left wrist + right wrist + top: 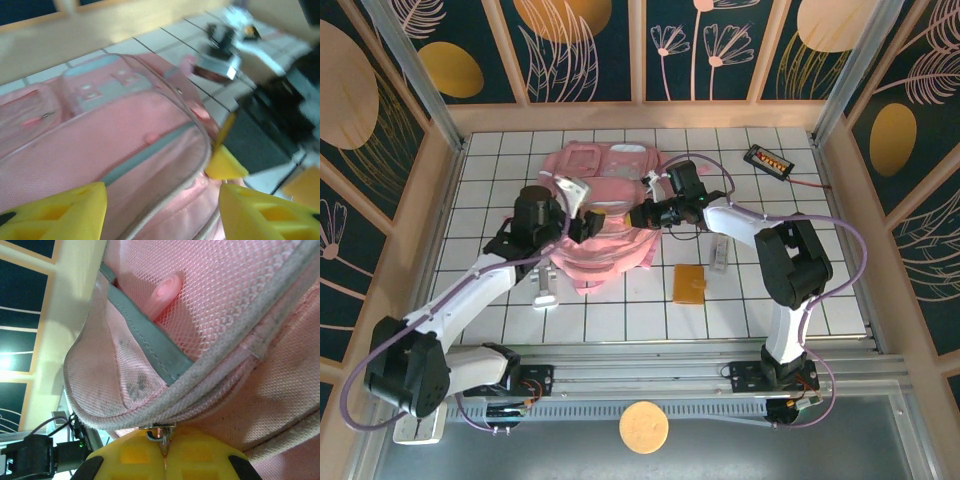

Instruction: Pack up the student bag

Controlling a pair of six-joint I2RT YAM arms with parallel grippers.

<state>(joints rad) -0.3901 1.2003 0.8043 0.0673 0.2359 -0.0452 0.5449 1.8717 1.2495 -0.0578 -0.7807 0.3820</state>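
The bag lies flat in the far middle of the bench, close to the back wall. The right hand is clenched on a zip pull at the bag's edge. The left hand hovers released over the fabric, just beside it. I judge the task is at its start: the zip seems not yet opened, and 2 things, an orange card and a slim case, wait outside. The 2 hands are crowded together. Free tiles are toward the near edge and both sides.
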